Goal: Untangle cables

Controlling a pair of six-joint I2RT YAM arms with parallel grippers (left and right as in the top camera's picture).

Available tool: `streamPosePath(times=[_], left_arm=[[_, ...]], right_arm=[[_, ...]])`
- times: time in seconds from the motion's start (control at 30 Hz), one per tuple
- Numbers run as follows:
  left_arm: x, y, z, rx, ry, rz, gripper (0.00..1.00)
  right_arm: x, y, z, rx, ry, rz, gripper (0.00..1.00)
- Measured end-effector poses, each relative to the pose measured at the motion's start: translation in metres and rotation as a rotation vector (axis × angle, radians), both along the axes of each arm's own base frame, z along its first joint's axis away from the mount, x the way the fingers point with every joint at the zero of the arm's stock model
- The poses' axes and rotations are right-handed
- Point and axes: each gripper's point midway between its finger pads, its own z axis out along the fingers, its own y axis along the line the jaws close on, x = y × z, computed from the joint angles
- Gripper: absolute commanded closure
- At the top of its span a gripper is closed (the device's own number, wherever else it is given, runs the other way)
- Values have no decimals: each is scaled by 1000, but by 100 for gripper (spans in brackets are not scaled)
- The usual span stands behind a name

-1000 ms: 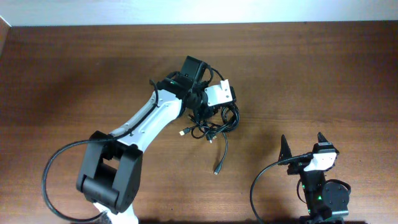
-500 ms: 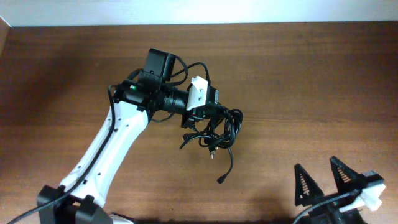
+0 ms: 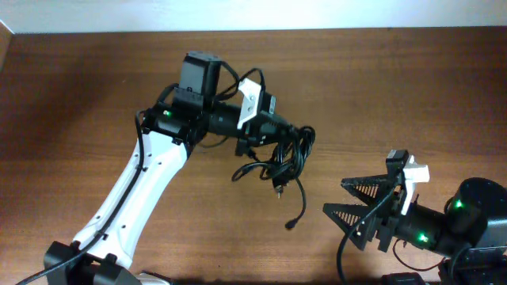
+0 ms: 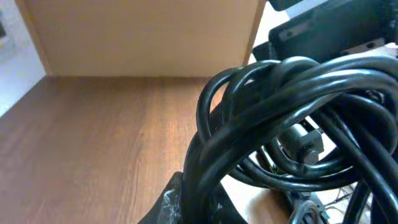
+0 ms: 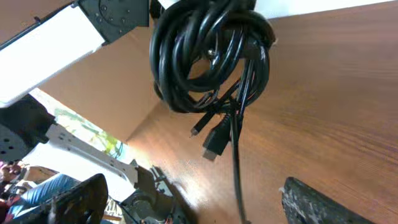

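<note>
The left gripper [image 3: 268,131] is clamped on the knotted bundle of thin black flexible cables [image 3: 290,154], which hangs above the brown wooden desk [image 3: 396,87] with plug ends [image 3: 279,190] dangling. The right gripper [image 3: 333,197] is spread apart, near the bundle and touching nothing.

The thin, glossy black rubber cables [image 3: 287,154] were dark all over, with pale highlights along their curves in the left wrist view. A small plug tip [image 3: 279,190] at six o'clock of the bundle gave a tiny yellowish glint. The flat wooden table [image 3: 396,87] was reddish brown with fine darker grain streaks. The left arm's long plastic shell [image 3: 139,186] was white and its joints black, with a green light [image 3: 165,114] at nine o'clock of the bundle. The right gripper [image 3: 333,197] had black fingers [image 3: 368,188] with a ribbed sawtooth pattern, and green lights [image 3: 422,237] glowed at three o'clock of them. A white wall strip [image 3: 238,14] ran along twelve o'clock.
</note>
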Motion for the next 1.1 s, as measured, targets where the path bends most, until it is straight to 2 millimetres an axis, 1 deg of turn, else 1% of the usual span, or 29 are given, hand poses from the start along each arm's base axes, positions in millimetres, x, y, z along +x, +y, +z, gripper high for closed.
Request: streamPosePath(times=[0.03, 0.07, 0.1, 0.13, 0.17, 0.2, 0.23, 0.27, 0.3, 0.33, 0.37, 0.4, 0.43, 0.5, 0.6, 0.63, 0.7, 0.73, 0.77, 0.83, 0.9, 0.97, 1.0, 1.03, 1.07, 1.1], left_arm=[[7, -2, 3, -9, -28, 16, 100], [20, -5, 15, -34, -108, 48, 100], [25, -6, 18, -32, -116, 75, 100], [46, -7, 23, -20, -140, 172, 100], [67, -5, 25, 4, -85, 300, 100], [81, -4, 30, -5, -26, 389, 100], [86, -3, 32, -9, 27, 433, 100], [86, -6, 31, -11, 100, 449, 100], [72, -21, 32, -14, 160, 409, 100], [64, -30, 32, -12, 193, 384, 100], [52, -42, 31, -7, 223, 352, 100], [45, -52, 31, -1, 235, 341, 100], [41, -60, 29, 6, 240, 349, 100], [42, -64, 27, 14, 245, 376, 100], [49, -62, 24, 25, 245, 420, 100], [53, -59, 23, 25, 253, 439, 100], [74, -40, 23, 17, 293, 519, 100], [80, -33, 22, 14, 304, 544, 100], [82, -32, 22, 14, 311, 552, 100], [79, -32, 17, 30, 347, 553, 100], [72, -39, 14, 44, 364, 538, 100], [51, -61, 13, 58, 367, 478, 100], [44, -68, 13, 64, 365, 462, 100], [43, -70, 11, 71, 368, 463, 100], [43, -69, 8, 82, 376, 470, 100], [43, -67, 3, 101, 390, 486, 100]], right_arm=[[0, 0, 1, 1, -3, 3, 11], [1, 1, 3, 3, -19, 5, 11], [4, 0, 9, 5, -54, 0, 11], [12, -3, 16, 7, -87, -39, 11], [20, -7, 19, -1, -104, -87, 11], [39, -17, 31, -16, -186, -184, 12], [50, -22, 38, -22, -225, -231, 18], [59, -24, 43, -22, -254, -253, 30], [76, -27, 40, -31, -242, -279, 33], [86, -26, 31, -38, -203, -279, 39], [99, -24, 17, -47, -142, -271, 40], [107, -22, 6, -53, -97, -255, 41], [110, -21, 1, -53, -77, -245, 41], [110, -20, 1, -53, -76, -242, 41], [106, -21, -7, -65, -39, -240, 40], [106, -21, -8, -67, -34, -239, 41], [105, -20, -10, -68, -26, -238, 40], [103, -19, -9, -62, -28, -225, 40], [100, -17, -6, -59, -40, -212, 40], [89, -15, 7, -48, -103, -190, 40], [85, -15, 13, -44, -132, -185, 40], [87, -16, 13, -48, -131, -195, 41], [88, -17, 12, -51, -131, -203, 42], [89, -18, 11, -56, -128, -213, 42], [92, -23, 4, -76, -99, -250, 43], [93, -25, 2, -83, -93, -265, 43]])
